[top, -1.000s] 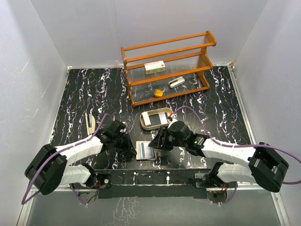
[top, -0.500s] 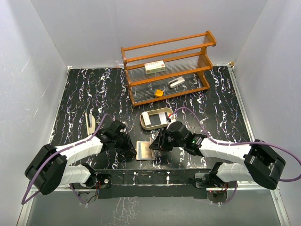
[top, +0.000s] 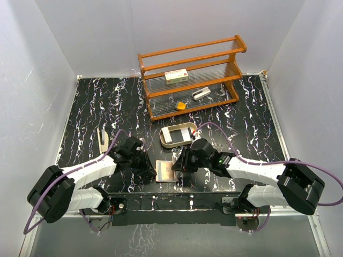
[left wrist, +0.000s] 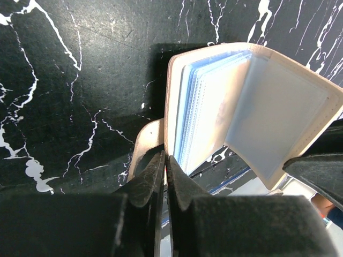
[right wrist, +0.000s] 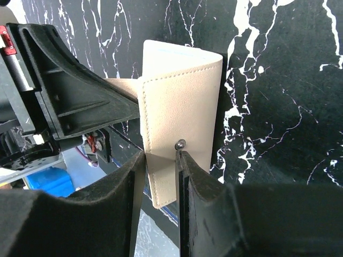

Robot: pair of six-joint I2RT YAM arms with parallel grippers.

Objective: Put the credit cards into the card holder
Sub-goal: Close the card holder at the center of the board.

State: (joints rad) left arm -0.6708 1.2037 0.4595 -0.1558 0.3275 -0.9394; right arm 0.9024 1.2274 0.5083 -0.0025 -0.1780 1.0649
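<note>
The tan card holder (top: 165, 171) lies near the front edge between my two grippers. In the left wrist view the card holder (left wrist: 257, 112) stands open, showing clear sleeves, and my left gripper (left wrist: 166, 160) is shut on the bottom edge of its cover. In the right wrist view, my right gripper (right wrist: 159, 160) is partly open at the other cover leaf (right wrist: 182, 101), one finger just under the snap (right wrist: 180, 143). From above, the left gripper (top: 150, 170) and right gripper (top: 178, 165) flank the holder. A pale card (top: 179, 134) lies in the oval tray.
The oval tin tray (top: 167, 140) sits just behind the holder. A wooden rack (top: 190, 77) at the back holds a white box (top: 176, 76), a small orange block (top: 181, 105) and a silver object (top: 201, 94). A beige item (top: 102, 138) lies at left.
My right gripper's jaws have narrowed onto the card holder's cover and shifted slightly left. The holder's striped inside, showing a second ago, is now covered by tan. The left arm has barely moved.
</note>
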